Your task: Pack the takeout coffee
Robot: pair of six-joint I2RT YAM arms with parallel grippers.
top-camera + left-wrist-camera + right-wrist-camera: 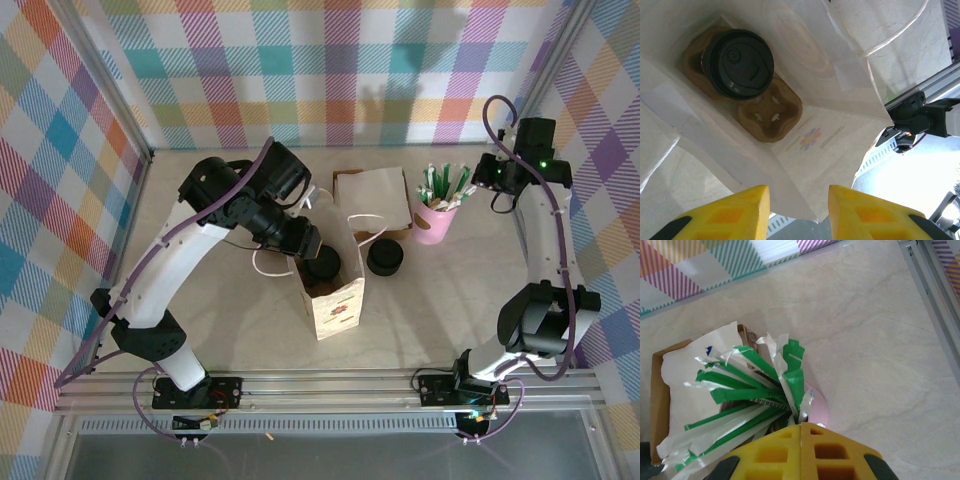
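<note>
My left gripper [797,210] hangs above the open mouth of the white paper bag [840,135]. Its yellow fingers are spread with nothing between them. Through the gap I look straight down into the bag. The takeout coffee [737,62] sits at the upper left of my left wrist view, black lid up, seated in one pocket of a brown moulded cup carrier [771,112]. The neighbouring pocket, toward the middle of the frame, is bare.

I judge the carrier is there to keep the cup upright on the bag's soft floor. My fingers stand apart because the cup has been let go and needs no support from me.

In the overhead view the bag stands upright in the centre of the table [450,320]. A round black item [384,258] sits just right of it; I cannot tell whether it is a stack of lids or a lidded cup.

My right gripper [801,450], at the bottom of its wrist view, has its fingers pressed together. It sits close to a pink cup [817,407] bristling with green-and-white wrapped sticks [740,380]. I cannot tell whether a wrapper tip is caught between the pads.

To the left of the pink cup is a cardboard box [655,405] holding white napkins [690,355]. I take this arm to be fetching an extra for the bag.
</note>
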